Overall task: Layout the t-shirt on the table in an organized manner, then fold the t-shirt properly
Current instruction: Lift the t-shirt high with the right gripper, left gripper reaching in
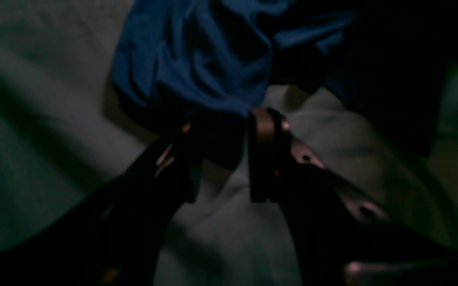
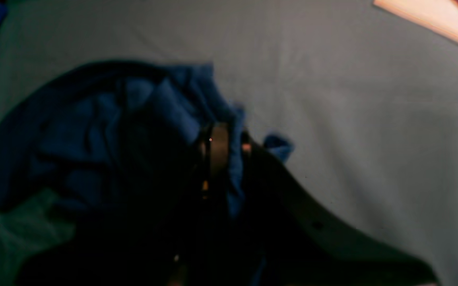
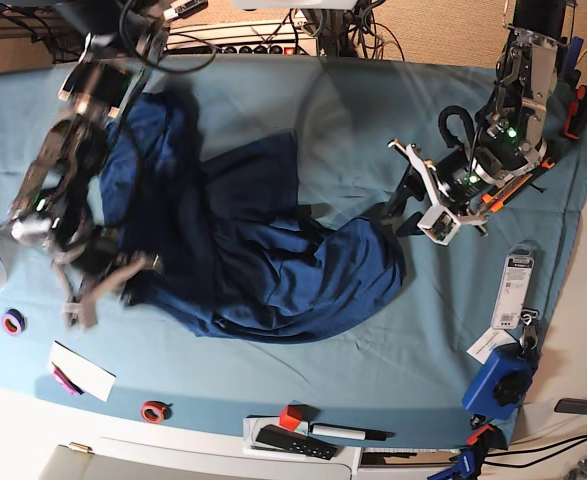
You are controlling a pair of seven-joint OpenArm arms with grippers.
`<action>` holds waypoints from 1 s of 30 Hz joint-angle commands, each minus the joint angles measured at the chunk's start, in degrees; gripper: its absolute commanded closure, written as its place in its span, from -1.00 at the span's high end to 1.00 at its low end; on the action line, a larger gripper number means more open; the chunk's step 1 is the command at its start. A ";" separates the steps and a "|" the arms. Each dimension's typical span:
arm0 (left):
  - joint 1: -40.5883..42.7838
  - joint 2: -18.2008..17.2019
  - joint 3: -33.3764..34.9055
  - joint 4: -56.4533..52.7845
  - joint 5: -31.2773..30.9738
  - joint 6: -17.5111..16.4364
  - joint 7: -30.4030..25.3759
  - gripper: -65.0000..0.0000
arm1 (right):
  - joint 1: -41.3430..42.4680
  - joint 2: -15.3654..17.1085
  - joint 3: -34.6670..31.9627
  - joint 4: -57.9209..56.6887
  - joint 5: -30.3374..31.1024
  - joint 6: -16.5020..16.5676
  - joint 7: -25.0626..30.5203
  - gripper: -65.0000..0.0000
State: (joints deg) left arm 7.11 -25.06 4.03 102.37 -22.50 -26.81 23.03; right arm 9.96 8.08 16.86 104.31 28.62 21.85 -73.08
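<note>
Across the middle of the desk [image 3: 303, 95], the t-shirt [image 3: 273, 270] lies crumpled in a loose heap, a dark navy mass against the light teal cloth, with one part stretching up toward the far left corner as the base view shows it.

At the t-shirt's left edge in that view, the right hand [image 3: 108, 278] is raised well above the desk. Its wrist camera shows the fingers [image 2: 218, 149] drawn together with a fold of blue cloth pinched between them, so it is clamped on the t-shirt.

Off the t-shirt's right edge, the left hand [image 3: 405, 200] is held well above the desk just beside the cloth's rounded hem. Its wrist view shows two fingers [image 1: 262, 131] standing apart, with the fabric's edge bunched right at their tips; nothing is gripped between them that the dim picture makes clear.

Along the near edge of the desk, below the t-shirt, lie a red tape roll [image 3: 153, 411], a white card [image 3: 81, 371], a small red block [image 3: 291, 417], and a black marker [image 3: 351, 432]. A purple tape ring [image 3: 13, 322] rests near the left border.
</note>
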 commanded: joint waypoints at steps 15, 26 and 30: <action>-3.17 -0.33 -0.39 0.98 -3.28 -3.02 -1.16 -0.40 | -14.88 -8.87 -1.01 12.07 23.32 5.75 -2.95 -1.00; -3.15 -0.33 -0.39 0.98 -3.28 -3.02 -0.98 -0.40 | -12.20 -10.45 -21.55 12.70 21.84 7.06 9.62 -1.00; -3.15 -0.35 -0.39 0.98 -3.28 -3.02 -0.96 -0.40 | -5.51 -12.48 -26.23 12.70 15.10 6.64 13.07 -1.00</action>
State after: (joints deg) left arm 4.75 -24.93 3.97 102.37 -24.91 -29.63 23.51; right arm 3.42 -3.90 -9.23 115.94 41.78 28.21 -62.22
